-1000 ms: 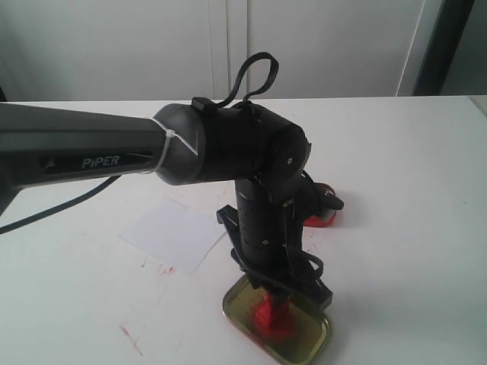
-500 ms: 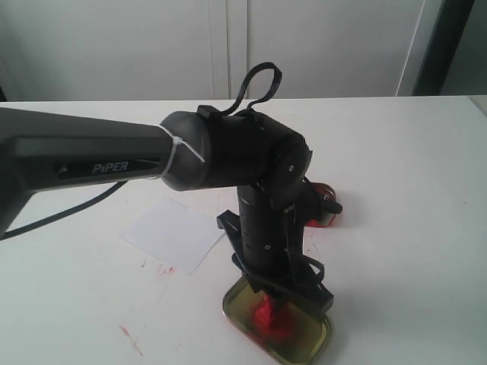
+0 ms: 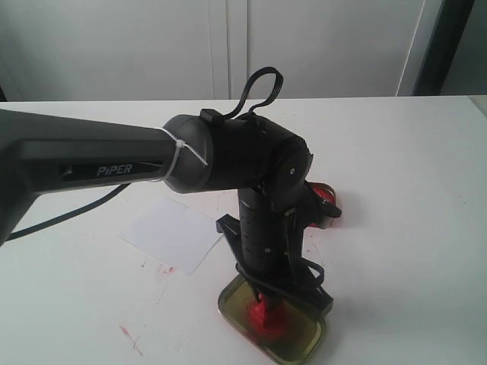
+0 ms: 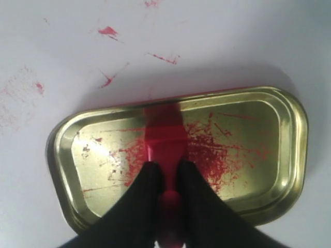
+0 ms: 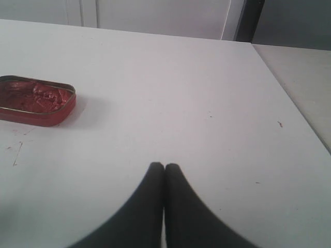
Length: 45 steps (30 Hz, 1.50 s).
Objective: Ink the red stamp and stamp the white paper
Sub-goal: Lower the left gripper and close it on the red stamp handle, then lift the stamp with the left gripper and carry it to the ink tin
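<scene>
Exterior view: left gripper (image 3: 266,303) points straight down over the gold lid (image 3: 233,313) at the near edge of the table (image 3: 411,152), closed on the red stamp (image 3: 262,316), which sits inside the lid's rim. The white paper (image 3: 172,232) lies flat on the table, near the lid but apart from it, on the far-left side and with nothing on it. The red ink tin (image 3: 326,199) is partly hidden behind the arm. Left wrist view: both fingers pinch the stamp's knob handle, base down among red smears (image 4: 217,155) on the lid floor. The base edge is blurred, so whether it touches the lid I cannot tell. Stray red marks on the table beside the lid. Right wrist view: right gripper (image 5: 164,168) has its jaws pressed together, holding nothing, hovering over bare table well apart from the ink tin. Judged step: grasping the stamp in the lid. Paper shows no imprint here. Next move calls for lifting the stamp clear of the lid rim, carrying it over the ink tin, keeping the base level, then pressing straight down to ink it.
</scene>
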Available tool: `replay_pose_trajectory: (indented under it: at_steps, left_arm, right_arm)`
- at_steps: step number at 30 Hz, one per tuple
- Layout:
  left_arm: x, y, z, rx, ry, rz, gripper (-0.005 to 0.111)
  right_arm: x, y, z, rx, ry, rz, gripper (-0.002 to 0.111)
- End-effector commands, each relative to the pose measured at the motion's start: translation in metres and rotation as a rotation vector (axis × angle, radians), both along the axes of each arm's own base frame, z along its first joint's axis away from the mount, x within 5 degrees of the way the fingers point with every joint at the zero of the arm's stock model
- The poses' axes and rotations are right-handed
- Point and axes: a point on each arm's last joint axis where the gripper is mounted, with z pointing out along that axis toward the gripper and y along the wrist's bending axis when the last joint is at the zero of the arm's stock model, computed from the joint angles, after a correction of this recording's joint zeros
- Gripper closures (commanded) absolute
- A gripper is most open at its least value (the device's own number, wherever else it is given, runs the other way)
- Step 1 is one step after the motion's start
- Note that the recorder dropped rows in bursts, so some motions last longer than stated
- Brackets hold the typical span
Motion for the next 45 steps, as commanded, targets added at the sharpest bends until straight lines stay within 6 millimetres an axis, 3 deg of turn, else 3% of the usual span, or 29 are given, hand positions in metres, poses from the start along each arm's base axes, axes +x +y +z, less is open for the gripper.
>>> replay_pose_trajectory:
  at_steps: [1, 4, 9, 20, 36, 45]
  left_arm:
    - [-0.003, 0.000, 0.000, 0.021, 0.016, 0.003, 0.099]
    - [-0.003, 0.000, 0.000, 0.021, 0.016, 0.003, 0.107]
    - [-0.003, 0.001, 0.004, 0.015, 0.012, 0.003, 0.107]
    - [-0.004, 0.002, 0.032, -0.054, -0.035, 0.004, 0.107]
    - [-0.004, 0.002, 0.034, -0.057, -0.039, -0.009, 0.107]
    - [-0.004, 0.007, 0.033, -0.018, -0.054, -0.243, 0.107]
  right_arm:
    - [0.000, 0.000, -0.001, 0.002, -0.009, -0.005, 0.108]
    - [0.000, 0.000, -0.001, 0.002, -0.009, -0.005, 0.108]
    - [0.000, 0.000, -0.001, 0.002, -0.009, -0.005, 0.108]
    - [0.000, 0.000, -0.001, 0.002, -0.009, -0.005, 0.108]
    - [0.000, 0.000, -0.001, 0.002, -0.009, -0.005, 0.108]
    - [0.000, 0.000, -0.001, 0.002, -0.009, -0.005, 0.108]
